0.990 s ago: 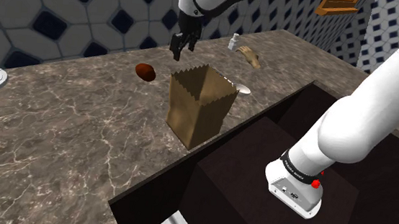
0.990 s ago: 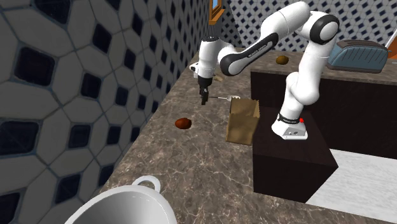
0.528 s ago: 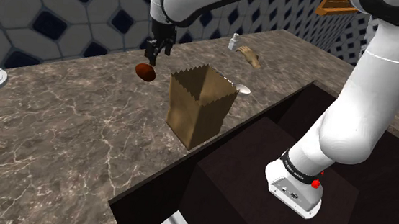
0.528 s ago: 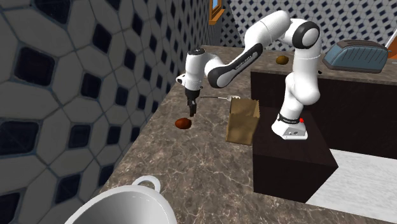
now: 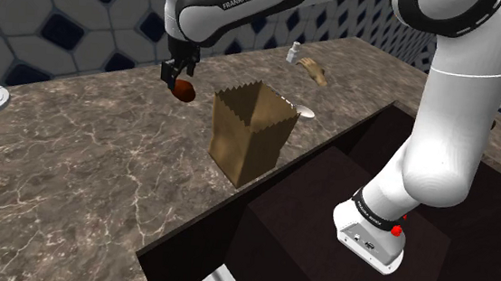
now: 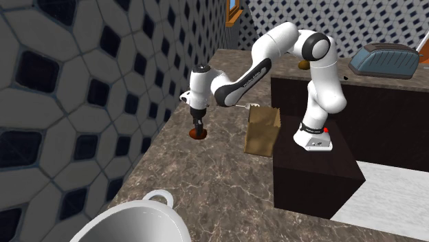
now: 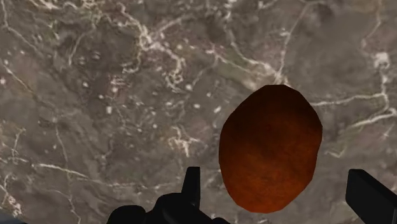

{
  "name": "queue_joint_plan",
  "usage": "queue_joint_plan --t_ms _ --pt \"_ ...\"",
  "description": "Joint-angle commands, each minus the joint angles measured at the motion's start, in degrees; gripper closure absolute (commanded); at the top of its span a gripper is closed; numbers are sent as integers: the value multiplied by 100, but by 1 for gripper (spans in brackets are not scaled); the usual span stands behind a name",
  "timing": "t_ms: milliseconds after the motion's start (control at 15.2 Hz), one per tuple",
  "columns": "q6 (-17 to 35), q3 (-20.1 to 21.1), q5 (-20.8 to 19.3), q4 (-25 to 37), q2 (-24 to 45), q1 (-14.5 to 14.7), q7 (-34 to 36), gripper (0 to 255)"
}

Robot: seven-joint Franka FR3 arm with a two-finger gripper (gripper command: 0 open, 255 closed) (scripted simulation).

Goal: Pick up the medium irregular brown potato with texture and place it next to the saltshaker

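Swinging in from the bag (image 5: 249, 130), gripper (image 5: 177, 72) is hovering released — potato (image 5: 186, 91) sitting untouched between fingers (image 7: 191, 184); long axis crossing closing line.

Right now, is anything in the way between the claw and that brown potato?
Nothing visible. The open gripper hangs just above the potato on the counter, its fingers on either side of it.

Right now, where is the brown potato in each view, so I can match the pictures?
Shoulder view: the potato lies upper left of centre on the marbled counter, left of the brown paper bag.
Second exterior view: the potato lies left of centre, left of the bag.
Wrist view: the potato lies between the open fingers, untouched.
Shared landmark: the gripper, just over the potato.
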Motion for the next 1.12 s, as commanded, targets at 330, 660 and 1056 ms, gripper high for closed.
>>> queue_joint_plan --t_ms 330,660,1056 --pt "307 -48 -92 -56 256 23 61 0" --pt "307 -48 -92 -56 256 23 61 0" --pt "307 -48 -92 -56 256 23 61 255"
